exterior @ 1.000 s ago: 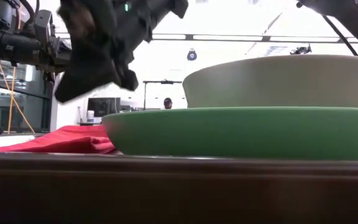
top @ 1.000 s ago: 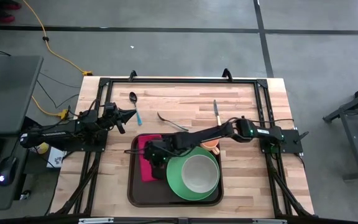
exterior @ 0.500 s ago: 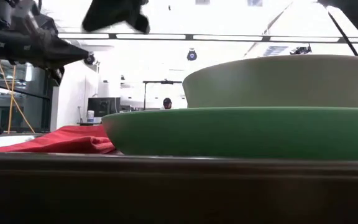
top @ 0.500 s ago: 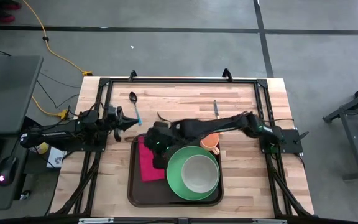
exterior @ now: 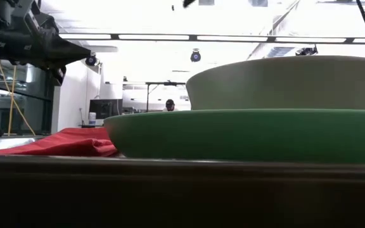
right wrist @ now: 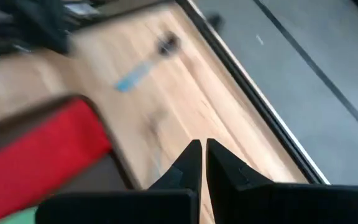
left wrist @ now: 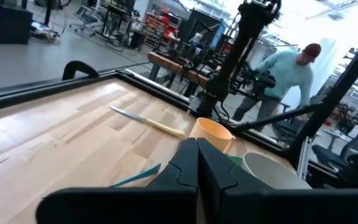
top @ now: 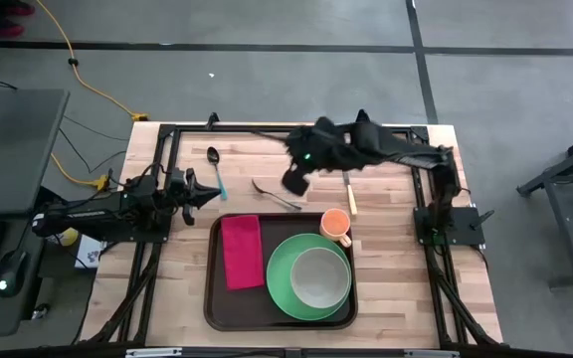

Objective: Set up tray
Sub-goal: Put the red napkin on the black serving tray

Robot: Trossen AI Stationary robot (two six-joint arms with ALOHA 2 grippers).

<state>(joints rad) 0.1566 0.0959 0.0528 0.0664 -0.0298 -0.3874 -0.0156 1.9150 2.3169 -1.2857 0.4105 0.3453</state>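
- The tray lies flat on the wooden counter, at its near edge and about midway across it.
- A red napkin lies in the left part of the tray, lengthwise, its edges close to the tray's left rim.
- A green plate fills the right part of the tray, and a pale bowl sits on the plate, a little right of its centre.
- An orange cup stands at the tray's far right corner, just beyond the plate.
- Beyond the tray, on bare wood, lie a spoon with a dark bowl and a blue handle, a metal fork set at a slant, and a knife with a pale handle.
- The right gripper hangs above the counter beyond the tray, between the metal fork and the knife, its arm reaching in from the far right corner. Its fingers are pressed together with nothing between them.
- The left gripper hovers near the counter's left side, just left of the tray's far left corner and near the blue-handled spoon. Its fingers are closed, tips meeting, and hold nothing.
- In the low view the plate and bowl loom close, with the napkin bunched at their left.
- A person in a light top stands in the room beyond the counter.
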